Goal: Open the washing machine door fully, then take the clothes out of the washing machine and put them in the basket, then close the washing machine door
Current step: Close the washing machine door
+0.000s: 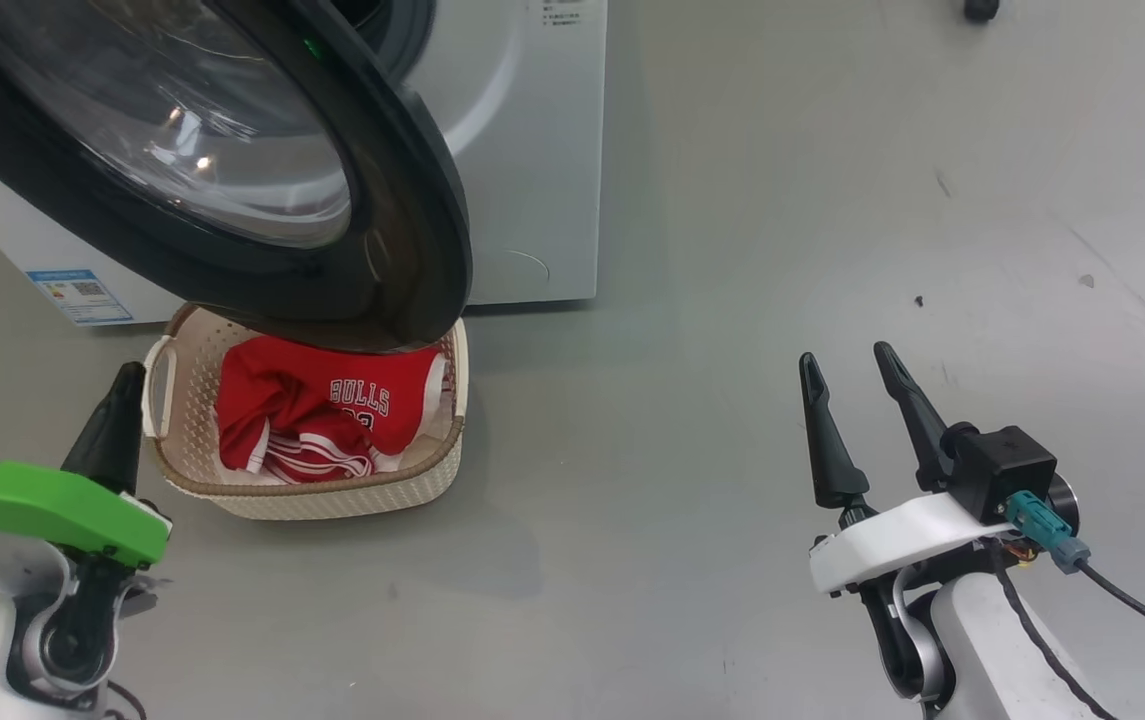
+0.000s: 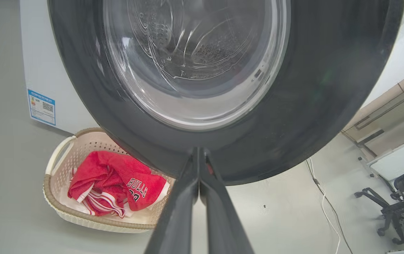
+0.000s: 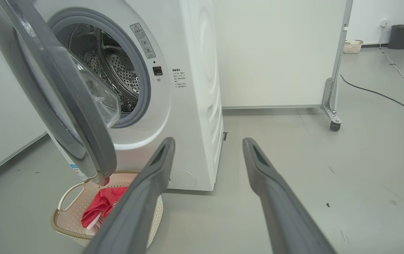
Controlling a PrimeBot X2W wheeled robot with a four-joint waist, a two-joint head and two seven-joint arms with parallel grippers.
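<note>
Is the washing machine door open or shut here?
Open: the door stands swung out from the washing machine, its drum exposed behind it.

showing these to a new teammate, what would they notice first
The big round washing machine door, black-rimmed with a bulging glass window, hangs open across the head view's upper left. Just below it the clothes, a bright red BULLS jersey, lie in the cream basket in front of the white washing machine. The right gripper stands open at the lower right.
</note>
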